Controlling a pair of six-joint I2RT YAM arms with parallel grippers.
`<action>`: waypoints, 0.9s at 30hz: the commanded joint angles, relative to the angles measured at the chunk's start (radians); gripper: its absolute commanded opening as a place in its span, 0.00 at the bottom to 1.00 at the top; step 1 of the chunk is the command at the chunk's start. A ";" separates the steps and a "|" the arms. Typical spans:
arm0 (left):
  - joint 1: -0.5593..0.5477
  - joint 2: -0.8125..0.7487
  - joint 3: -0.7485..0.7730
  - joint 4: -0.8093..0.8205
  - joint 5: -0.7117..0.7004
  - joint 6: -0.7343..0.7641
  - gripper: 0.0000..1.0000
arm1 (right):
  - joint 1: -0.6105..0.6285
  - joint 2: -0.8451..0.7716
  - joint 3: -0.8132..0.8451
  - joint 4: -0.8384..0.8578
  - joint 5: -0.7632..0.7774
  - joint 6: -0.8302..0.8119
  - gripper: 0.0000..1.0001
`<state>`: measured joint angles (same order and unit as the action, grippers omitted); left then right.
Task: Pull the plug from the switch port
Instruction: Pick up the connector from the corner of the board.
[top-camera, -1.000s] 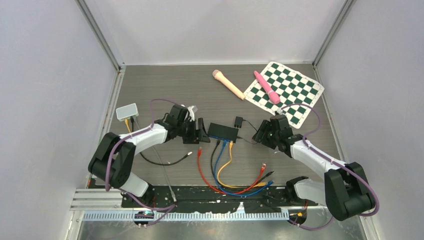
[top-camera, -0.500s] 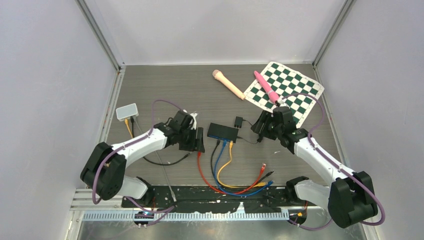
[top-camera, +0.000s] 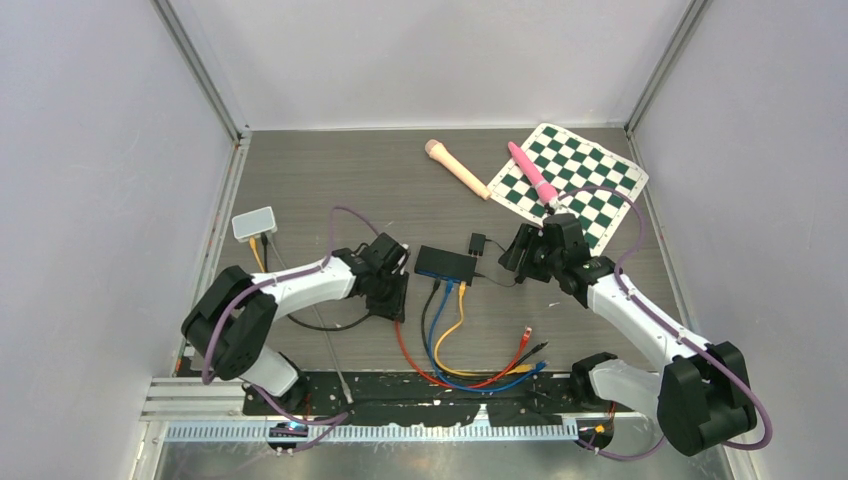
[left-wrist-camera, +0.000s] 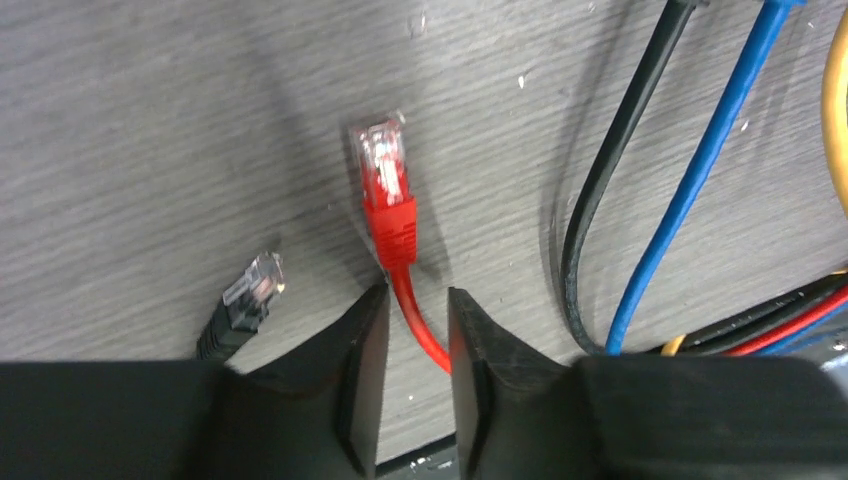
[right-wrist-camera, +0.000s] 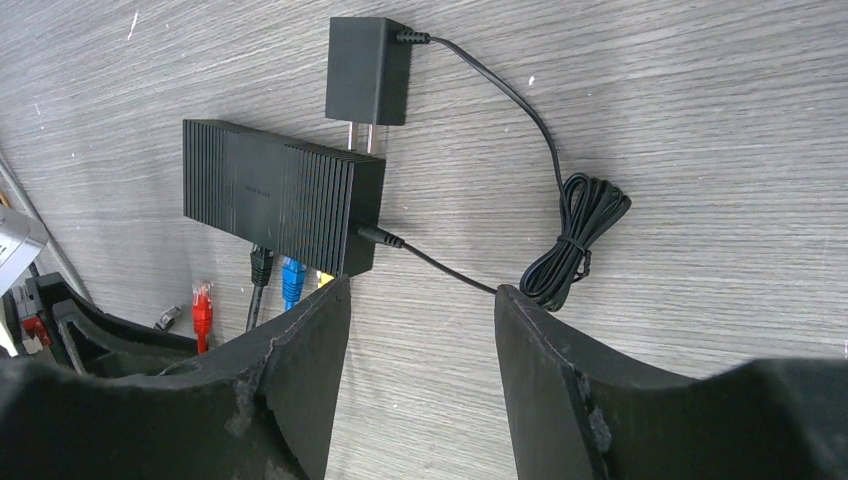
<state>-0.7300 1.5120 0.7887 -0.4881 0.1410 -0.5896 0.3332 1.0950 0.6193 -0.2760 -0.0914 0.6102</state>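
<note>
while its black fingers stand narrowly apart on either side of a thin red cable, the left end effector hangs low over the grey wood-grain worktop. it is not clamped: a sliver of worktop shows between the cable and the fingers. just ahead of the fingertips, the red plug with a clear tip lies flat on the worktop, out of any port. a loose black plug lies beside it, apart from it.

the right end effector is spread wide with nothing between its fingers, near the right end of the black ribbed switch box. the switch box sits mid-worktop, with a black, a blue and a yellow cable in its front ports. a black power adapter rests against its far side, and its thin lead lies in a tied coil to the right. farther back lies a green-and-white chequered mat.
</note>
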 joint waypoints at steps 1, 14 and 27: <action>-0.009 0.049 0.048 -0.020 -0.048 0.018 0.24 | 0.008 0.003 0.048 -0.002 -0.010 -0.021 0.61; -0.010 -0.087 0.079 -0.083 -0.209 0.070 0.00 | 0.033 0.128 0.128 -0.002 -0.133 -0.075 0.61; 0.032 -0.347 0.255 -0.304 -0.442 0.212 0.00 | 0.155 0.114 0.153 0.196 -0.390 -0.128 0.62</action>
<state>-0.7185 1.2354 0.9813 -0.7120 -0.2050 -0.4431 0.4519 1.2324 0.7223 -0.1936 -0.3710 0.5232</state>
